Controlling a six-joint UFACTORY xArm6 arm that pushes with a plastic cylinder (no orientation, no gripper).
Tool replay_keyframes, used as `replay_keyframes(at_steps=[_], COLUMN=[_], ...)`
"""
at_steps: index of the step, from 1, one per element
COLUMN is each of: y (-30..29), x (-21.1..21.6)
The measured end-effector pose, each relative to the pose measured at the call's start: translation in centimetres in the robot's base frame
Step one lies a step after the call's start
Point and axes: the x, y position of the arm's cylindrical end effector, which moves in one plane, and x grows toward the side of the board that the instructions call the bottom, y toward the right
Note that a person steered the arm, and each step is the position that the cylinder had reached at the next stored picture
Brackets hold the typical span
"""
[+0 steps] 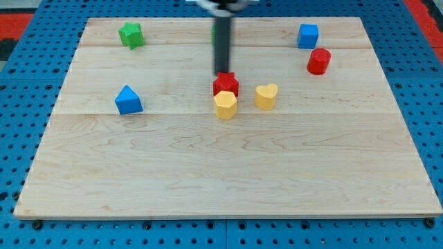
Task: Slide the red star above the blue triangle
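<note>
Nearest, a yellow block (pixel 225 104) touches the red star (pixel 225 84) from below. My tip (pixel 223 72), bare and grasping nothing, hangs upright at the star's top edge. Open board (pixel 173 166) separates star from blue triangle (pixel 129 100), leftward.

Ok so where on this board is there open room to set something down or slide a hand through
The whole lower half, below the blue triangle and the yellow blocks, is bare. So is the stretch between the blue triangle and the red star. It is crowded mid-board, where my tip meets the red star beside the yellow block and yellow heart, and near the blue cube and red cylinder.
</note>
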Motion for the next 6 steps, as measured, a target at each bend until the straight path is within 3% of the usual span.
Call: replay_keyframes(at_steps=[2, 3, 5, 6], y=[11.1, 9.6, -8.7, -5.1], x=[0.4, 3.3, 2.7, 3.2])
